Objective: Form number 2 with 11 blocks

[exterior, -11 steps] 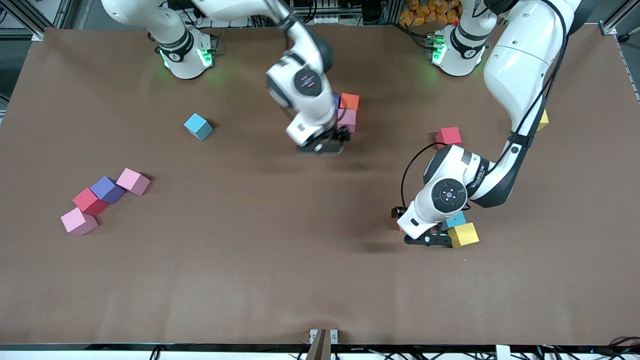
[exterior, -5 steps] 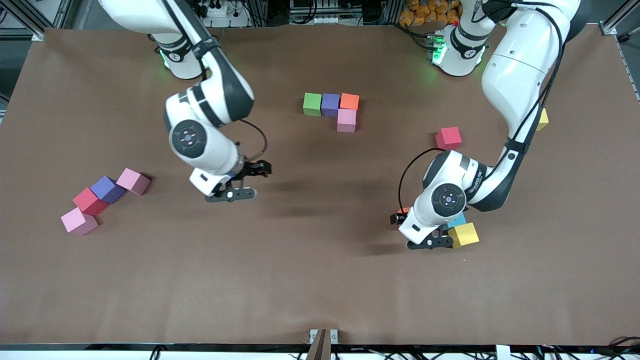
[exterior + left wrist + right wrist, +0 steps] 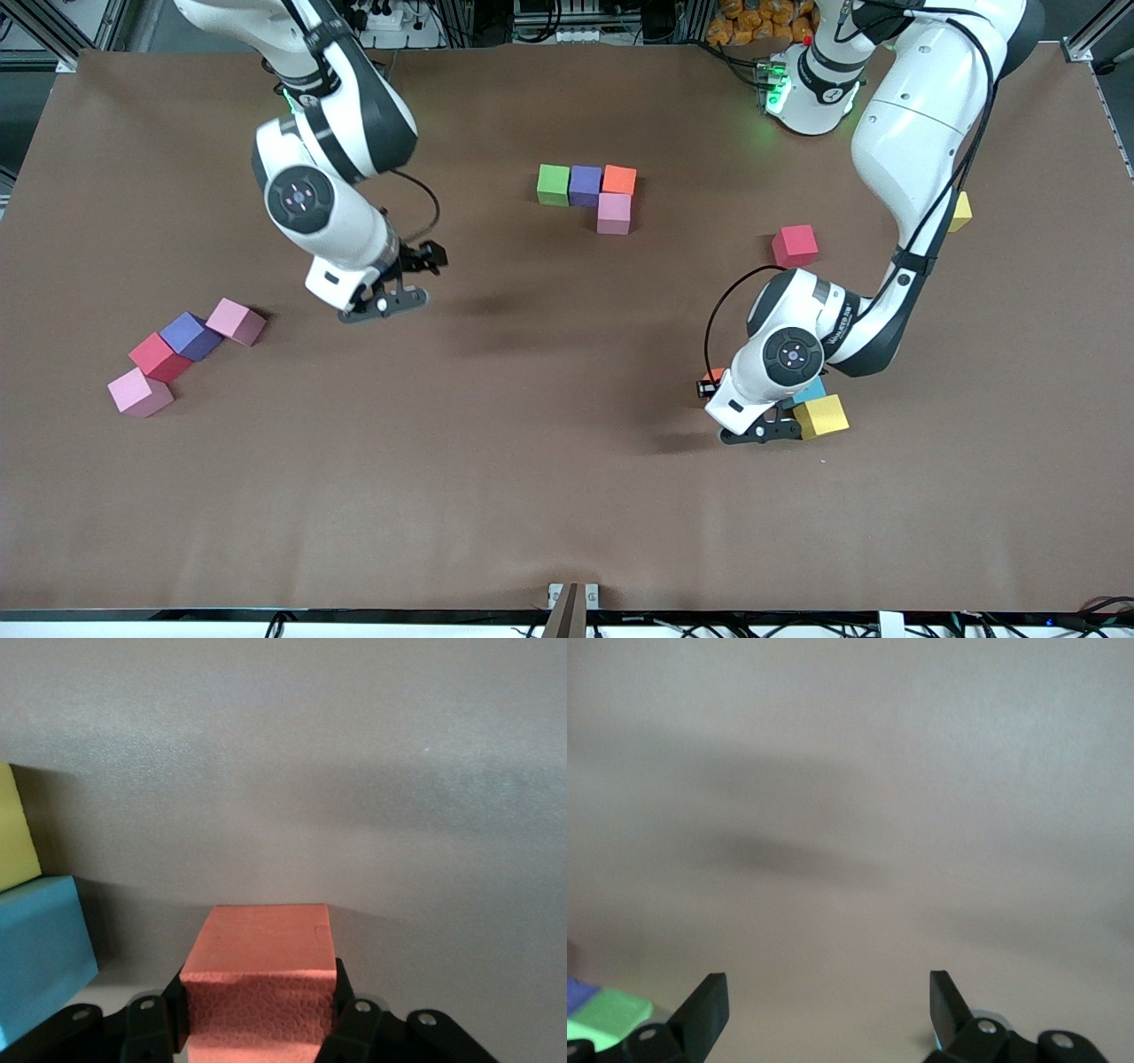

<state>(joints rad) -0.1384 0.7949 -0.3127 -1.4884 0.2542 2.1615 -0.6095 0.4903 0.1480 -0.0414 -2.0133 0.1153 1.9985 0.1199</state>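
My left gripper (image 3: 751, 424) is closing on an orange block (image 3: 259, 979) sitting beside the light blue (image 3: 811, 391) and yellow (image 3: 821, 416) ones; I reckon next I lift it to the started figure (image 3: 586, 184). My right gripper (image 3: 390, 282) hangs open, empty, over bare table

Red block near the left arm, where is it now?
The red block sits alone on the table, toward the left arm's end, farther from the front camera than the left hand.
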